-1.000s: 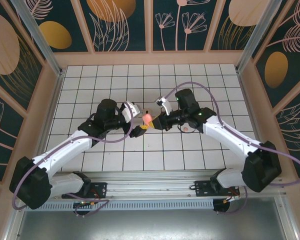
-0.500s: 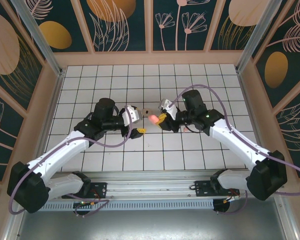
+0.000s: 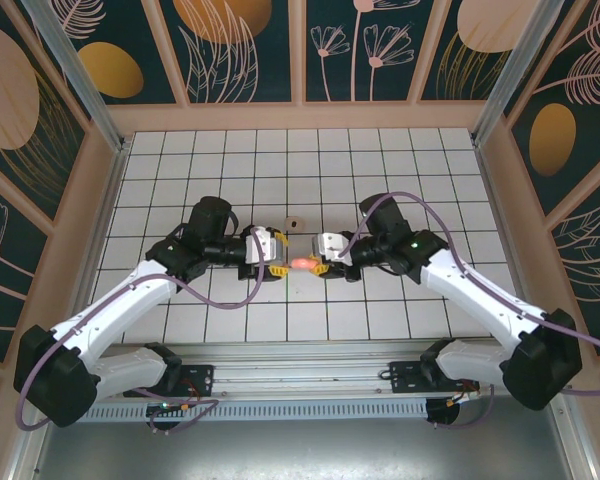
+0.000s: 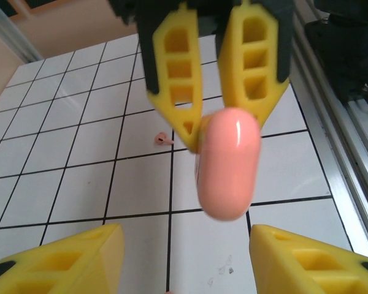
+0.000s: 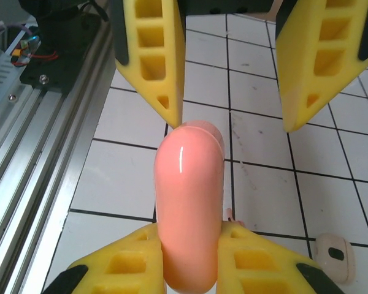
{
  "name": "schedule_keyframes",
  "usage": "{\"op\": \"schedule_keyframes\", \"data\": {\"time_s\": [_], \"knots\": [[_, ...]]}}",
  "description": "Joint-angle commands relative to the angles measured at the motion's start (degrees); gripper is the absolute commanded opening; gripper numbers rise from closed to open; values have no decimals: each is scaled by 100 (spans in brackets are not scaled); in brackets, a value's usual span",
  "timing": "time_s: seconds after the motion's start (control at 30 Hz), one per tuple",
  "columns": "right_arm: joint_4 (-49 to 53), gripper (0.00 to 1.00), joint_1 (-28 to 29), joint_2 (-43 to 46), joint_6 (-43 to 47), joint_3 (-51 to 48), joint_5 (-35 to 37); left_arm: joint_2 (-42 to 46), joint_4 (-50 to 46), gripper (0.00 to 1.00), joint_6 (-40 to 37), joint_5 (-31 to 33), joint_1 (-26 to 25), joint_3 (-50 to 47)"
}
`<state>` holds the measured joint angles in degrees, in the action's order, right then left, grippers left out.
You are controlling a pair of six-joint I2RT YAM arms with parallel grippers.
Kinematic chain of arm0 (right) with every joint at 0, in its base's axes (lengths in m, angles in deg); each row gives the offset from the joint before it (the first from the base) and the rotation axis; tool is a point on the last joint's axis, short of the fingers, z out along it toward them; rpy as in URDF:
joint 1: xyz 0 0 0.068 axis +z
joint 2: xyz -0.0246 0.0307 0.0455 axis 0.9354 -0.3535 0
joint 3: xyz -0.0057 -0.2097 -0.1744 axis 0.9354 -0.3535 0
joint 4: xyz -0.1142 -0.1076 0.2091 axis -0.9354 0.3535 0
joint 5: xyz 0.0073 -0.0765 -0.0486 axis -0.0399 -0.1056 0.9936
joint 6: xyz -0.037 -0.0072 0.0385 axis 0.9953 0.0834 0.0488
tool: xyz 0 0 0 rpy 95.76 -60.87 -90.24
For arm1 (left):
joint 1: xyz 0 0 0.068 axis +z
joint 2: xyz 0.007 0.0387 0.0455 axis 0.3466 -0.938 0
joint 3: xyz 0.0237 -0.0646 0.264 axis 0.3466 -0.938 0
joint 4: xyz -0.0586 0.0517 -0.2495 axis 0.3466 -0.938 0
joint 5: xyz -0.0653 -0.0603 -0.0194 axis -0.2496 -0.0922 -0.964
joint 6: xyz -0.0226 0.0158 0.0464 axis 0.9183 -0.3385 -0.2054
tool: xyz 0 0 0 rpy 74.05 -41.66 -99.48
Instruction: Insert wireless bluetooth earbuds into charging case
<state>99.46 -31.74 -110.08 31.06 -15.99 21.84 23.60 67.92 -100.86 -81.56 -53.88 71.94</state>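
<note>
1. The charging case (image 5: 189, 208), a smooth pink capsule, is up off the white tiled surface (image 3: 180, 160), in the air between the two arms, over the near half of the tiles
2. The right hand (image 5: 190, 228) is clamped on one end of the case, with a yellow finger pressed against each side; the rest of the case sticks out lengthwise from between them
3. The left hand (image 4: 184, 229) faces it from the opposite side with its yellow fingers (image 4: 55, 257) spread apart; they stop just short of the free end of the case, and in the left wrist view both stand clear of the pink shell, so this hand grips nothing
4. A pinkish-red earbud (image 4: 164, 139) lies on a tile below the hands, a little to the far side of the case in the left wrist view
5. A beige earbud (image 5: 335, 257) with a dark slot lies on the surface at the lower right of the right wrist view, apart from the case
6. From above, a pale bud (image 3: 292, 222) sits on a tile just beyond the two meeting hands; whether it is that same beige one I cannot tell
7. A metal rail (image 5: 37, 153) runs along the near edge of the surface
</note>
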Motion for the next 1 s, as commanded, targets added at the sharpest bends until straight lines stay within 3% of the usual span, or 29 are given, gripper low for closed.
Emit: {"op": "schedule_keyframes", "data": {"time_s": [0.0,0.6,0.97], "knots": [[138,7,66,-159,214,331,-200,-64,-328,54,-367,-323,-16,229],[383,6,374,-750,118,980,436,-368,-719,36,-387,-38,-121,389],[278,6,427,-757,31,986,583,-421,-669,12,-304,-113,-135,413]]}}
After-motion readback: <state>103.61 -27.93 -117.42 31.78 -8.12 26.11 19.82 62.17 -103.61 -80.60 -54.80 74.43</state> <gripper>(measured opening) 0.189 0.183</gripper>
